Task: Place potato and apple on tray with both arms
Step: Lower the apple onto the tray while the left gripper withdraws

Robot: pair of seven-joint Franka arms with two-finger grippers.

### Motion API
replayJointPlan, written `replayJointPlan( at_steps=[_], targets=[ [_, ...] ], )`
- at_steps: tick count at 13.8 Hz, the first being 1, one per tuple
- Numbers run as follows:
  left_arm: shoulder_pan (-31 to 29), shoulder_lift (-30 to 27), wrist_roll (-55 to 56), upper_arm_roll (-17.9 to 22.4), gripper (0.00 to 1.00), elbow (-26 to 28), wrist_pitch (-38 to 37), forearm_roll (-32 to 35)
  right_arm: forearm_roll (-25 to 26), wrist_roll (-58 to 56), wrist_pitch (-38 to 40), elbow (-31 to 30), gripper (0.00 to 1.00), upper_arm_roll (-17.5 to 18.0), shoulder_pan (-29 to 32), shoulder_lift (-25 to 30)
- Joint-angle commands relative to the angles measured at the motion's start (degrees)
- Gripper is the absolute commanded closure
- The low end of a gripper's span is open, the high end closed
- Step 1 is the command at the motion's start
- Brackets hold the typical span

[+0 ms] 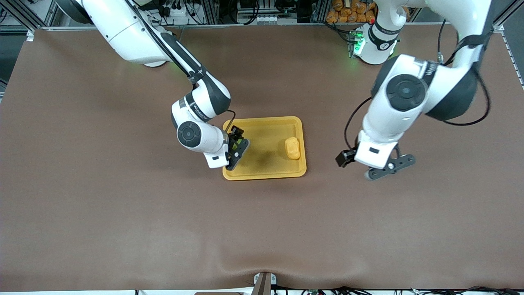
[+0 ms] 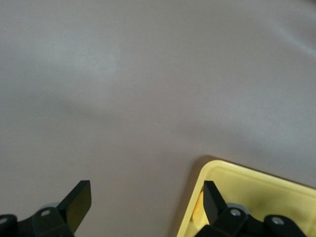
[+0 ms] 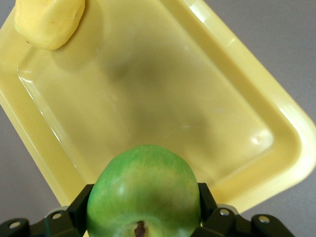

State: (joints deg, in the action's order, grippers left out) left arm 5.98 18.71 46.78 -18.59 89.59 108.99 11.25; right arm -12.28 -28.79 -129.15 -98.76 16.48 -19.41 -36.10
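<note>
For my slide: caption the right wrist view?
Right tool holds the apple over the tray; potato already placed.

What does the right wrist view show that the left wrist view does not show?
Only the right wrist view shows the apple, clamped in the right gripper above the tray's edge, and the potato lying in the tray. Only the left wrist view shows the left gripper, open over bare table beside the tray. Both views show the tray and the table.

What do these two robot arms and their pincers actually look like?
Both arms are glossy white rounded segments with black bands and round black joint caps. Thin black cables loop along them. Each ends in a black two-finger pincer: the left gripper and the right gripper. One base glows green.
</note>
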Motion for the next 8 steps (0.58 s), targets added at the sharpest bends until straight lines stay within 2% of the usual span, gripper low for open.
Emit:
replayJointPlan(
  at_steps=[1,6,8],
  targets=[
    [-4.11,-4.28,-5.89,-0.48,0.0,1.11,-3.34,-3.33,-0.47,0.4,-0.84,-0.73,0.0,-0.57,-0.8,0.68],
    [-11.15,-8.86,-17.85,-0.57,0.0,0.41,-11.5,-4.75,-0.29,0.14,-0.66,-0.55,0.0,-0.57,-0.54,1.03],
    [-12.13,-8.95,-20.75,0.04,0.0,-4.14,-18.69,-4.75,-0.29,0.14,-0.58,-0.55,0.0,-0.57,-0.54,1.21]
  ],
)
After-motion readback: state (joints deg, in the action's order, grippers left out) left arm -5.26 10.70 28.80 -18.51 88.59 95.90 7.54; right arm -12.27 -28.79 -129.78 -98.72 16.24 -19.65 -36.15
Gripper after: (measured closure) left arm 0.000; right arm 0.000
